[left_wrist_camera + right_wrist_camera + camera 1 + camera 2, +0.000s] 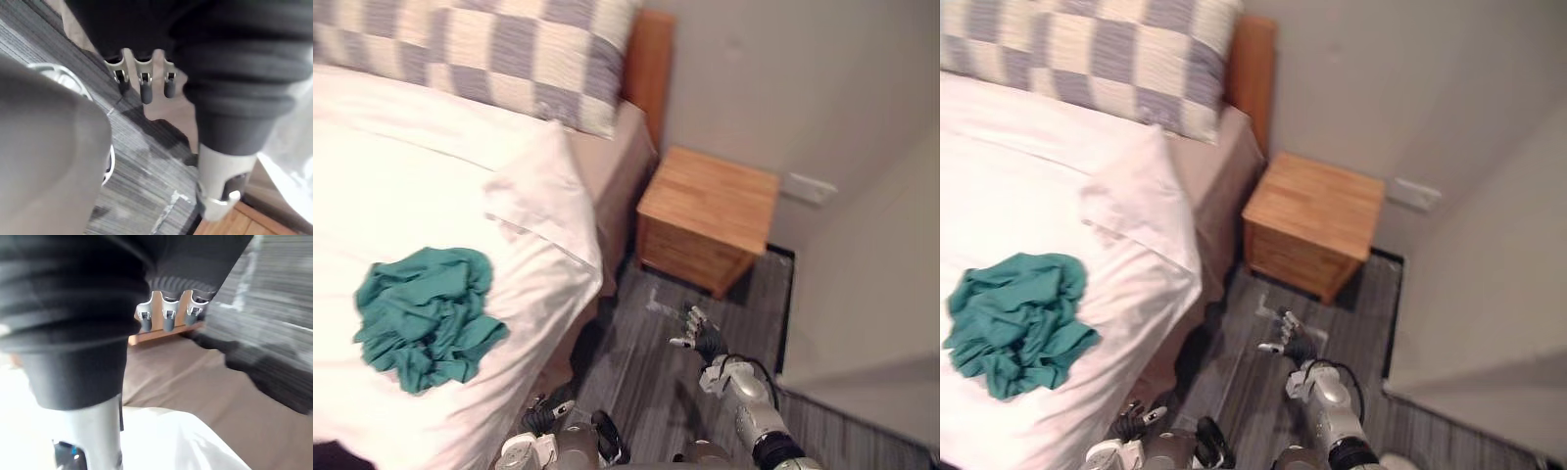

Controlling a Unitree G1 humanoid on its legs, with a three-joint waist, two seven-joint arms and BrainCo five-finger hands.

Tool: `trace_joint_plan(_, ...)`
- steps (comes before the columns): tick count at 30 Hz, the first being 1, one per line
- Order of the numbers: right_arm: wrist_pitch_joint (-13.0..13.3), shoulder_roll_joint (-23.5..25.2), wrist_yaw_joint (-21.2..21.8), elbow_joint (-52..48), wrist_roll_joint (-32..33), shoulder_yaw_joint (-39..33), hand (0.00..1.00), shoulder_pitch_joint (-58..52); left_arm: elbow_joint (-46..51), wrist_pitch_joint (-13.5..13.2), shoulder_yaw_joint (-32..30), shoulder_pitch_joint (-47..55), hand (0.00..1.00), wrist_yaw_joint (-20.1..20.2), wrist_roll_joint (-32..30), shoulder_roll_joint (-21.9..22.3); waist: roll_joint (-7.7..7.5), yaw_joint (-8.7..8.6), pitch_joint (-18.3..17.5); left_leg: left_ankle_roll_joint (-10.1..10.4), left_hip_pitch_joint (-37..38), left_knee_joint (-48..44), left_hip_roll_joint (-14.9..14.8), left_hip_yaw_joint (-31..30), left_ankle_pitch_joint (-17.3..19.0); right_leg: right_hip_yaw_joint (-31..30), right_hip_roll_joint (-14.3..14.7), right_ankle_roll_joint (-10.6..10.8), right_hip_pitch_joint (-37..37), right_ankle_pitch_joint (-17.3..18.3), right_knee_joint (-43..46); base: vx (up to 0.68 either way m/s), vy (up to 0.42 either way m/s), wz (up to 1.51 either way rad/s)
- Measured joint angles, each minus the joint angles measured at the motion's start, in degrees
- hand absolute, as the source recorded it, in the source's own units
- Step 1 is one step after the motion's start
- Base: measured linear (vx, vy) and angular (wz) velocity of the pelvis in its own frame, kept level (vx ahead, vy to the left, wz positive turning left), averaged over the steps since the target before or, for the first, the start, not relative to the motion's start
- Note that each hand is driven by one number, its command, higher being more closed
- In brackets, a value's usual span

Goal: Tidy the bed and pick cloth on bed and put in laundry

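While the teal cloth [426, 318] lay crumpled on the white cover of the bed [411, 176], on the part of the bed nearest the robot and well short of the checked pillow [509, 59] at its head, neither hand was touching it. The left hand [146, 73] hung low beside the bed's side edge, its fingers [168, 88] loosely hanging and holding nothing. The right hand [700, 333] was out over the floor [636, 382] beyond that same edge, toward the wooden nightstand [710, 215] by the bed's head, its fingers [168, 320] likewise slack and empty.

From both hands the cloth lay up on the bed and inward from its edge, away from the nightstand side. The heap was a rounded bundle with no clear long axis, so approach angle probably mattered little. The left hand looked the nearer of the two; the right was well apart from the cloth, with the bed's side edge between them. A reach would probably need to rise above the bed's edge first and then travel inward over the cover.
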State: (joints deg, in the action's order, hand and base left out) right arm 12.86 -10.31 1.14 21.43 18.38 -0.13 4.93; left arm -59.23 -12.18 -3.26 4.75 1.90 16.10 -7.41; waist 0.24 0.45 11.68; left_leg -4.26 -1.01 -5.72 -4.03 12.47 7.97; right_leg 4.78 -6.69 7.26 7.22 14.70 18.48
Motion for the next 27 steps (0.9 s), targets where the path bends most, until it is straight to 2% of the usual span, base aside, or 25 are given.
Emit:
trace_joint_plan(1, -0.70, -0.43, -3.17, -5.28, -0.23, -3.31, 0.00, -0.35, 0.08, -0.12, -0.06, 1.23, 0.00, 0.42, -0.16, -1.41, -2.20, -0.73, -0.66, 1.20, -1.37, 1.48, 2.05, -5.93, -0.73, -8.79, -0.70, -0.44, 0.20, -2.22, -8.79, 0.26, -0.365, 2.34)
trace_joint_plan(2, -0.92, -0.32, -4.36, -7.80, -0.19, -5.15, 0.00, -0.27, 0.40, -0.17, -0.22, 1.45, 0.00, 0.69, -0.15, -3.04, -4.89, -0.97, -0.84, 2.58, -2.44, -1.60, 3.71, -6.42, -1.15, -11.77, -2.61, -0.70, 0.04, 0.08, -12.06, 0.23, -0.339, 2.47)
trace_joint_plan(3, -1.18, -1.40, -5.94, -12.48, -0.28, -8.74, 0.00, -0.08, 0.55, 0.14, -0.96, 1.68, 0.00, 0.72, -0.05, -4.20, -6.26, -1.37, -0.54, 4.87, -5.55, -9.53, 3.65, -7.51, 1.85, -13.13, -2.92, 2.99, -2.07, -6.10, -14.45, 0.31, -0.448, 2.35)
trace_joint_plan(4, -1.80, -4.10, -7.59, -15.03, -0.38, -12.02, 0.00, 1.04, 0.76, 0.29, -2.03, 3.01, 0.00, 1.12, 0.54, -4.08, -5.96, -1.19, -0.93, 7.37, -7.16, -13.84, 1.51, -11.88, 3.44, -12.81, 0.35, -0.09, -3.75, -10.65, -11.93, 0.25, -0.378, 1.95)
trace_joint_plan(6, -2.10, -6.22, -7.58, -17.18, -0.44, -11.77, 0.00, 4.58, 1.45, 0.79, -2.57, 5.87, 0.00, 2.38, 1.48, -3.89, -4.55, 0.40, -1.39, 9.41, -7.16, -15.23, -1.51, -14.46, 4.88, -12.29, 3.34, -0.53, -4.49, -10.76, -10.31, 0.23, -0.289, 0.72)
trace_joint_plan(7, -2.18, -7.48, -6.67, -19.88, -0.70, -10.04, 0.00, 9.18, 1.44, 1.89, -3.40, 7.47, 0.00, 3.69, 2.14, -3.59, -3.79, 0.64, -1.83, 10.17, -7.31, -15.19, -3.27, -16.60, 5.33, -11.84, 5.48, -0.59, -5.41, -10.80, -10.05, 0.21, -0.207, 0.42)
trace_joint_plan(10, -5.48, -11.31, -3.94, -21.33, -5.38, -6.08, 0.00, 18.35, 1.68, 4.33, -5.87, 7.56, 0.00, 5.45, 3.70, -2.19, -3.54, 1.37, -3.05, 11.85, -6.57, -12.12, -4.48, -18.75, 3.78, -9.46, 6.58, -0.89, -5.77, -10.97, -11.15, 0.14, -0.182, 0.48)
trace_joint_plan(11, -7.66, -14.07, -2.26, -19.37, -8.94, -2.24, 0.00, 23.64, 1.72, 5.51, -7.21, 7.07, 0.00, 6.06, 4.28, -1.16, -3.58, 2.25, -3.14, 12.30, -5.39, -9.02, -4.51, -19.49, 2.10, -8.28, 6.47, -1.63, -7.57, -11.39, -13.64, 0.06, -0.102, 0.39)
trace_joint_plan(13, -10.11, -15.33, -0.90, -16.76, -11.03, 1.32, 0.00, 27.87, 1.67, 6.15, -8.30, 7.11, 0.00, 6.17, 4.17, -0.52, -3.59, 3.18, -3.31, 12.59, -4.86, -6.29, -4.47, -19.45, 0.29, -7.08, 6.17, -2.27, -8.56, -11.40, -15.09, 0.05, -0.105, 0.44)
trace_joint_plan(15, -14.10, -15.65, 0.76, -11.22, -14.23, 4.32, 0.00, 33.59, 1.33, 6.58, -8.93, 7.10, 0.00, 6.19, 1.65, -0.39, -3.45, 3.34, -3.35, 12.08, -6.14, -3.36, -4.54, -17.61, -2.05, -2.78, 4.92, -4.25, -8.58, -10.21, -15.57, 0.00, -0.067, 0.80)
trace_joint_plan(16, -15.33, -15.77, 1.09, -9.57, -15.15, 4.83, 0.00, 34.53, 1.31, 6.54, -9.32, 7.07, 0.00, 6.25, 0.93, -0.36, -3.42, 3.32, -3.36, 11.04, -6.60, -3.07, -5.06, -14.65, -2.28, -1.56, 4.66, -4.45, -8.66, -10.16, -15.87, -0.03, -0.035, 0.96)
trace_joint_plan(17, -17.25, -16.51, 1.86, -6.61, -16.72, 5.29, 0.00, 35.56, 1.14, 6.59, -9.61, 6.68, 0.00, 6.31, -0.45, -0.38, -3.16, 3.26, -3.22, 8.65, -7.08, -3.52, -7.23, -7.26, -2.69, 1.23, 4.18, -4.47, -8.79, -10.16, -15.96, -0.02, -0.012, 0.92)
trace_joint_plan(18, -18.45, -17.70, 2.49, -4.03, -18.22, 5.47, 1.00, 35.91, 1.10, 6.69, -9.48, 6.24, 0.00, 6.54, -1.81, -0.32, -2.58, 3.30, -2.94, 7.64, -7.14, -3.45, -8.49, -1.76, -3.83, 3.13, 3.74, -4.48, -9.37, -10.14, -15.96, -0.02, 0.000, 1.12)
trace_joint_plan(19, -19.59, -18.85, 2.86, -1.35, -18.94, 5.60, 0.00, 36.42, 1.14, 6.71, -8.94, 5.94, 0.00, 7.12, -2.70, -0.28, -1.77, 3.27, -2.96, 7.95, -7.17, -2.86, -9.24, 1.47, -5.53, 5.15, 3.29, -4.49, -9.70, -10.09, -15.84, 0.00, 0.031, 1.05)
trace_joint_plan(20, -20.57, -19.95, 3.05, 2.22, -20.65, 6.02, 0.00, 37.68, 1.25, 6.79, -7.42, 5.49, 0.00, 7.38, -3.46, -0.25, -1.17, 3.20, -2.58, 10.60, -6.76, -1.01, -8.64, 2.11, -8.40, 6.86, 2.42, -4.27, -10.16, -9.94, -15.76, -0.03, 0.115, 1.03)
trace_joint_plan(21, -21.70, -20.20, 3.29, 6.28, -22.89, 6.16, 0.00, 38.77, 1.63, 6.94, -5.41, 5.27, 0.00, 7.53, -3.68, -0.53, -1.10, 3.21, -2.48, 10.27, -6.60, 1.54, -6.67, 0.85, -10.14, 8.14, 1.10, -3.91, -10.15, -9.72, -15.56, -0.03, 0.131, 0.78)
trace_joint_plan(24, -23.35, -19.75, 3.34, 15.58, -25.18, 7.72, 0.00, 41.48, 2.40, 7.61, -2.17, 4.92, 0.00, 7.37, -3.64, -1.09, -1.06, 3.67, -2.05, 9.53, -5.74, 5.06, -4.16, -0.62, -12.28, 9.95, -0.79, -3.24, -10.22, -9.35, -14.55, -0.05, 0.132, 0.49)
trace_joint_plan(27, -22.59, -19.66, 2.22, 20.19, -25.13, 7.69, 0.00, 43.54, 3.09, 7.56, 0.14, 4.80, 0.00, 7.35, -3.62, -1.90, -0.63, 4.12, -1.29, 8.72, -4.85, 9.98, -2.36, -0.70, -15.33, 10.42, -1.95, -2.44, -9.08, -9.00, -14.44, -0.08, 0.081, 0.12)
